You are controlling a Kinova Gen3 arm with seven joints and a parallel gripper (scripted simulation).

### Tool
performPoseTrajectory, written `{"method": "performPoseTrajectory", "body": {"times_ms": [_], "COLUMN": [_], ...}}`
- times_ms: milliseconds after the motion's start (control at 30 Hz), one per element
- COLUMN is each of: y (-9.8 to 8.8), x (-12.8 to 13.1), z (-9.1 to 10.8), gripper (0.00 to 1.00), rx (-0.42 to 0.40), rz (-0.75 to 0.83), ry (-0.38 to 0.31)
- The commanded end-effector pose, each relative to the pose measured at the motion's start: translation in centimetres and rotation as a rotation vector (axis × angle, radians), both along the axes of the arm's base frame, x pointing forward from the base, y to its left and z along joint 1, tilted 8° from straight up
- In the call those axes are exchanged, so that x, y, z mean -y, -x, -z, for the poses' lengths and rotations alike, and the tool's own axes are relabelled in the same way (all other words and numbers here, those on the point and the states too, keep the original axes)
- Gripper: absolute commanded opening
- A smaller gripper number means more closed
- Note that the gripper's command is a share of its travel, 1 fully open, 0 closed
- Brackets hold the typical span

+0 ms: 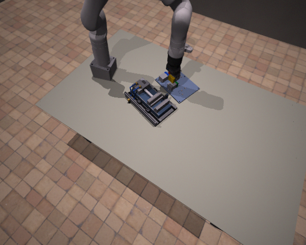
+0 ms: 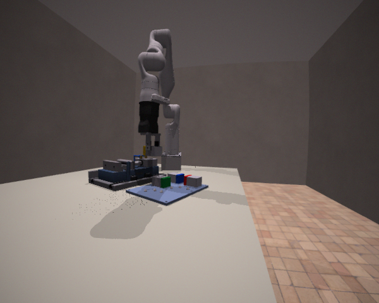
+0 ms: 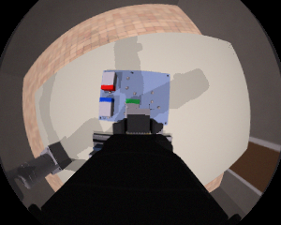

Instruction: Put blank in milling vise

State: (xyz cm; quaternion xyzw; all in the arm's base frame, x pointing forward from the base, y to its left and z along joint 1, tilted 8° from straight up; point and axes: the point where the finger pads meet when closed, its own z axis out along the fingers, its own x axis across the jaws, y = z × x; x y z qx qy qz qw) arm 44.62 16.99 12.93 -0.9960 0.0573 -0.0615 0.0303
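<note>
My gripper is shut on the grey blank with the yellow end and holds it in the air above the blue plate. In the exterior view the gripper carries the blank a little higher than the vise, yellow end toward the left. The vise stands on the mat left of the plate, its jaws apart. In the wrist view the gripper body hides the blank; the plate lies below.
On the plate lie a blank with a green end, one with a blue end and one with a red end. The arm's base stands behind the vise. Brick floor surrounds the mat.
</note>
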Motion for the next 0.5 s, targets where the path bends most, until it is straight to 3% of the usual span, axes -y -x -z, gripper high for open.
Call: {"method": "performPoseTrajectory", "body": {"times_ms": [0,467], "y": [-0.3,-0.5], "x": [1.3,4.8], "z": [-0.2,0.2], "gripper": [0.0,0.0], "rx": [0.007,0.006], "rz": [0.002,0.002], "ry": [-0.01,-0.008]}}
